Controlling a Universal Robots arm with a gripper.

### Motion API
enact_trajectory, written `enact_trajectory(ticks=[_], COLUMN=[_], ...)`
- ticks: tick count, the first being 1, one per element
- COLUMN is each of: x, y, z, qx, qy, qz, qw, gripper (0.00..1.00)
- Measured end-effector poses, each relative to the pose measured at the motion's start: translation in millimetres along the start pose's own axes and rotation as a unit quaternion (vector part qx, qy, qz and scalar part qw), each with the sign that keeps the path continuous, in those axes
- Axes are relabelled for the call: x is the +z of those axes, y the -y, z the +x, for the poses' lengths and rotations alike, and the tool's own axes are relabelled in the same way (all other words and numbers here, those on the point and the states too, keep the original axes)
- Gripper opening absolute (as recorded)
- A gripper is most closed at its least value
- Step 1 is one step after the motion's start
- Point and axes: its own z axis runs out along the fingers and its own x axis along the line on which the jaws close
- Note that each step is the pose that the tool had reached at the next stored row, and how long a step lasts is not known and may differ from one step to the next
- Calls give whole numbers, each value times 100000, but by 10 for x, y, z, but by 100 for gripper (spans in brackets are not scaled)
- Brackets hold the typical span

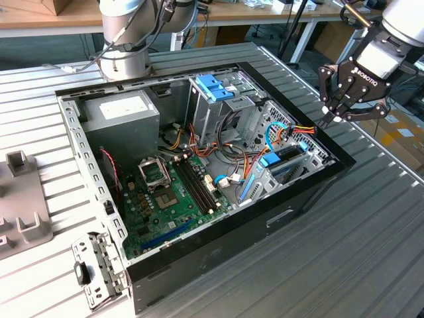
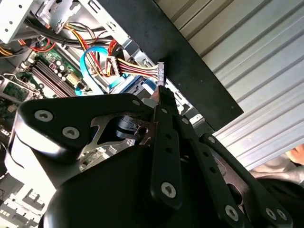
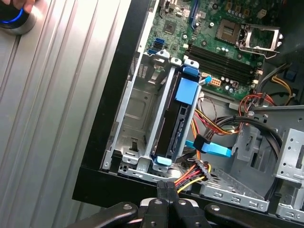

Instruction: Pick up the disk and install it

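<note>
The disk (image 3: pixel 179 118), dark with bright blue carrier tabs at both ends, sits on edge in a slot of the metal drive bay (image 3: pixel 137 109) at the corner of the open computer case. In the exterior view the disk (image 1: pixel 281 161) lies low at the case's right side. My gripper (image 1: pixel 336 117) hangs above the case's black right rim, a little above and to the exterior view's right of the disk. Its fingertips (image 3: pixel 166 188) press together with nothing between them, right over a bundle of coloured power wires (image 3: pixel 194 172). In the second wrist view my gripper (image 2: pixel 160 95) shows the same shut stance.
The case (image 1: pixel 318 182) lies open on a ribbed metal table (image 1: pixel 344 252), motherboard (image 1: pixel 172 192) facing up. A blue plastic bracket (image 1: pixel 215 86) tops the tall drive cage. A blue data cable (image 3: pixel 213 148) runs beside the bay. A hand (image 3: pixel 16 4) rests at a round blue-lit device.
</note>
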Motion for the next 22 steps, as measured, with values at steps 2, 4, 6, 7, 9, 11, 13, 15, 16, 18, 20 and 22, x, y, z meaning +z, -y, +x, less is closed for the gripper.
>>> enact_trajectory(ticks=[2, 4, 6, 7, 9, 11, 13, 15, 16, 18, 20, 22], x=[0, 0, 0, 0, 0, 1, 2, 1, 1, 1, 2, 1], y=[0, 0, 0, 0, 0, 0, 0, 0, 0, 0, 0, 0], z=[0, 0, 0, 0, 0, 0, 0, 0, 0, 0, 0, 0], qx=[-624, -1380, -2222, -2605, -3879, -5702, -7482, -8484, -8971, -10777, -12123, -13291], qy=[-3, -4, -8, -10, -16, -23, -30, -38, -39, -49, -51, -61], qz=[-60, -130, -208, -242, -362, -529, -693, -788, -830, -999, -1122, -1233], qw=[99998, 99990, 99975, 99966, 99924, 99836, 99717, 99636, 99593, 99413, 99256, 99105], gripper=[11, 11, 11, 11, 11, 11, 11, 11, 11, 11, 11, 11])
